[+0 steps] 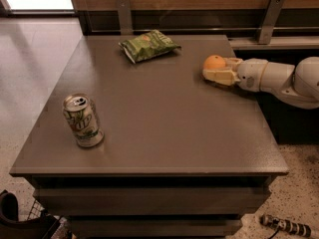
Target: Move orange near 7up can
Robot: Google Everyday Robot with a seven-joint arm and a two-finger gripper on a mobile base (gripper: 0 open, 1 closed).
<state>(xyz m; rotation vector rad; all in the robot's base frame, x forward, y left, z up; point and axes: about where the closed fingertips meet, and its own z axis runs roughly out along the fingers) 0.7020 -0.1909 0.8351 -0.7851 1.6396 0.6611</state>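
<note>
The orange point(215, 61) sits at the right side of the grey table point(164, 118), towards the back. My gripper point(214, 68) reaches in from the right on a white arm, and its cream fingers point(218, 76) are closed around the orange just above the tabletop. The 7up can point(82, 121) stands upright near the front left corner, far from the orange.
A crinkled green chip bag point(148, 45) lies at the back middle of the table. A wooden wall with metal brackets point(269, 18) runs behind the table. A small tool point(285, 226) lies on the floor at front right, and dark gear point(20, 218) at front left.
</note>
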